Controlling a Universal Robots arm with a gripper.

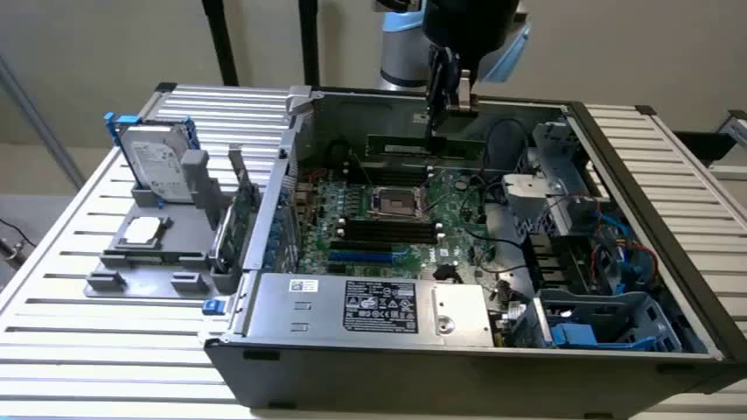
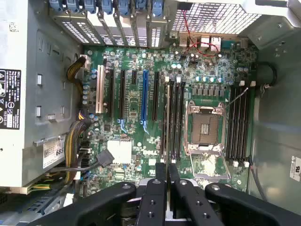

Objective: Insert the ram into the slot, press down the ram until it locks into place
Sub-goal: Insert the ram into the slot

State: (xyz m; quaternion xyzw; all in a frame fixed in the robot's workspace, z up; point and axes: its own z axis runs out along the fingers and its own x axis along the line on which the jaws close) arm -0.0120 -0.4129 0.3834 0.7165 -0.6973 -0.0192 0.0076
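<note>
Ram (image 1: 397,142) green, pincer (image 2: 167,169) black. Slots (image 2: 178,117) under pincer black, one socket (image 2: 144,101) blue. Motherboard (image 2: 150,162) green. Worktop (image 1: 105,350) white, slatted.

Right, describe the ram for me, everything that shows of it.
The ram is a long, thin green circuit-board stick, held level and on edge. The gripper is shut on its upper edge near the middle; nothing else touches it. It hangs above the open computer case, over the motherboard, not yet in any slot. From the wrist camera it shows edge-on as a thin pale line, parallel to the black slots beside the processor socket.
</note>
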